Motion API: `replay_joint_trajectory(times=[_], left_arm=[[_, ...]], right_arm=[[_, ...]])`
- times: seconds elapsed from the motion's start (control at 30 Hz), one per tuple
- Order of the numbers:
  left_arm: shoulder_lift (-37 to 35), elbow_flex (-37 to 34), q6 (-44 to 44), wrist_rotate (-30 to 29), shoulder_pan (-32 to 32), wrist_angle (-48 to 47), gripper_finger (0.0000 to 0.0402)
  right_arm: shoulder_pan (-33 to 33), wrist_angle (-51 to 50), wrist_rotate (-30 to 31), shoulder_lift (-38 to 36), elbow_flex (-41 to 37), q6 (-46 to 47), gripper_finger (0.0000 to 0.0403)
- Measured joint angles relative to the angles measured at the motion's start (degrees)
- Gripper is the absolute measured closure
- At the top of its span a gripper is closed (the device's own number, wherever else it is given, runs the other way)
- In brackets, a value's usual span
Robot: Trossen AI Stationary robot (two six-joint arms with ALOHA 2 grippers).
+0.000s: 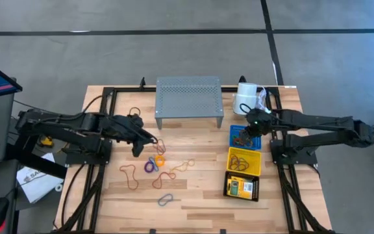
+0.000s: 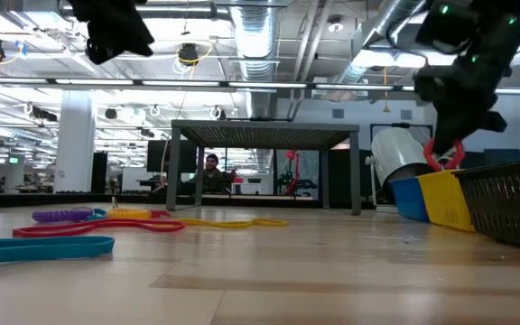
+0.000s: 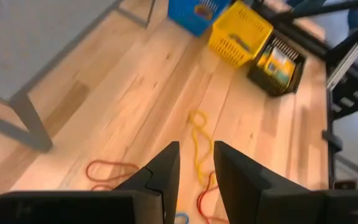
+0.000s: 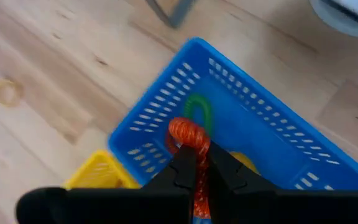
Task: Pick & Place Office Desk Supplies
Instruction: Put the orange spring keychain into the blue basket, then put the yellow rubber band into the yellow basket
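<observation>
Loops mostly sat unsorted on the table; right gripper pinched a red loop over the blue basket, left gripper fingers slightly apart, empty

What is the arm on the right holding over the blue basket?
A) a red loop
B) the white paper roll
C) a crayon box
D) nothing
A: the right gripper has its jaws shut on a red loop, hanging just above the blue basket, where a green loop already lies.

Loops left of baskets
</observation>
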Motion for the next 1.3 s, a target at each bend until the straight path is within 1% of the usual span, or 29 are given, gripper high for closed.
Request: replay_joint_trajectory(times=[0.2, 0.47, 0.57, 0.67, 0.77, 0.9, 1.0, 1.13, 1.3], left_arm=[[2.9, 0.0, 0.1, 2.2, 0.0, -0.4, 0.0309], [4.1, 0.0, 0.2, 3.0, 0.0, -0.8, 0.0309], [4.1, 0.0, 0.3, 3.0, 0.0, -0.8, 0.0309], [4.1, 0.0, 0.3, 3.0, 0.0, -0.8, 0.0309], [4.1, 0.0, 0.3, 3.0, 0.0, -0.8, 0.0309], [4.1, 0.0, 0.3, 3.0, 0.0, -0.8, 0.0309], [4.1, 0.0, 0.4, 4.7, 0.0, -0.5, 0.0309], [5.1, 0.0, 2.4, 7.9, -0.1, 1.9, 0.0309], [10.5, 0.0, 6.5, 11.3, -0.2, 13.6, 0.0309]], right_arm=[[-3.4, 1.2, -2.4, 4.6, -0.7, -3.4, 0.0394], [-4.9, 2.1, -2.6, 10.9, -0.7, -5.7, 0.0374], [-4.8, 2.5, -2.6, 12.4, -0.7, -5.8, 0.0359], [-4.6, 3.4, -5.1, 13.1, -0.7, -6.8, 0.0326], [-4.6, 4.0, -7.5, 13.1, -0.7, -7.4, 0.0275], [-4.7, 3.7, -7.3, 12.6, -0.7, -6.0, 0.0202], [-4.7, 4.0, -6.8, 11.0, -0.6, -5.0, 0.0172], [-3.8, 4.3, -5.9, 7.4, 1.2, -3.3, 0.0169], [-0.6, 7.1, -5.1, 2.3, 5.0, -1.5, 0.0194]])
